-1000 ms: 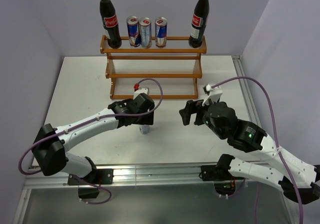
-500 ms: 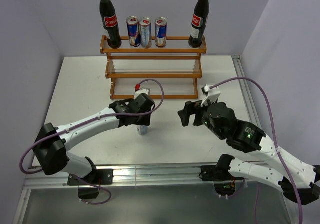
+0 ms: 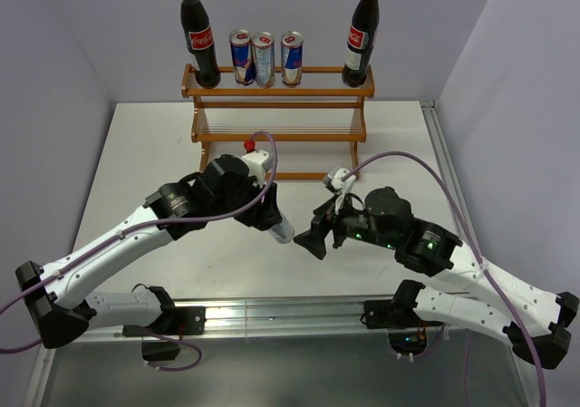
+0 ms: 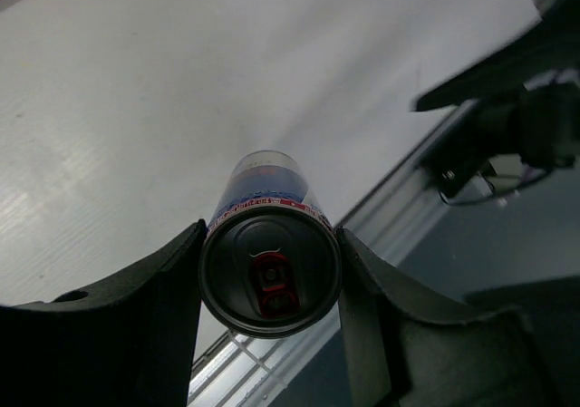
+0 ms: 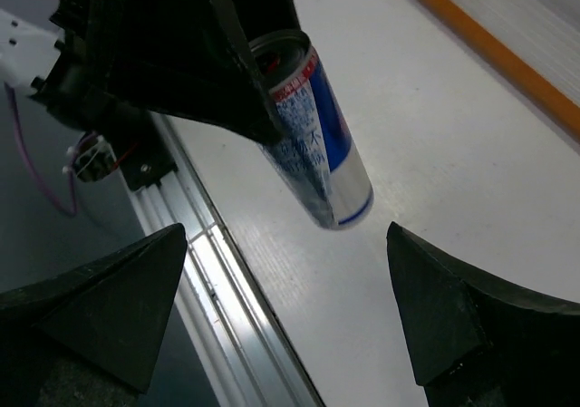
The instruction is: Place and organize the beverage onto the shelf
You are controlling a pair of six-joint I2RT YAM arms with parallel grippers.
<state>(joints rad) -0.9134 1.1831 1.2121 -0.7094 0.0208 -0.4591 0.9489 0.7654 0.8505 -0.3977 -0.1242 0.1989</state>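
Observation:
A slim blue-and-silver can (image 3: 284,232) hangs tilted above the table, and my left gripper (image 3: 273,215) is shut on its upper end. The left wrist view looks down on the can's top (image 4: 270,271), squeezed between both fingers of the left gripper (image 4: 270,285). My right gripper (image 3: 314,230) is open just right of the can, not touching it. In the right wrist view the can (image 5: 322,158) sits ahead of the right gripper (image 5: 285,312), beyond its spread jaws. On the top tier of the shelf (image 3: 276,90) stand two cola bottles (image 3: 199,40) (image 3: 361,37) and three cans (image 3: 264,60).
The shelf's two lower tiers (image 3: 278,135) hold nothing. The table's metal front rail (image 3: 272,309) runs under both arms and shows in the right wrist view as a rail (image 5: 213,271). Grey walls close in on the left, right and back.
The left gripper closed on the can, lifted it off the table and tilted it toward the right. The right arm swung left and lower, bringing its open jaws close to the can.

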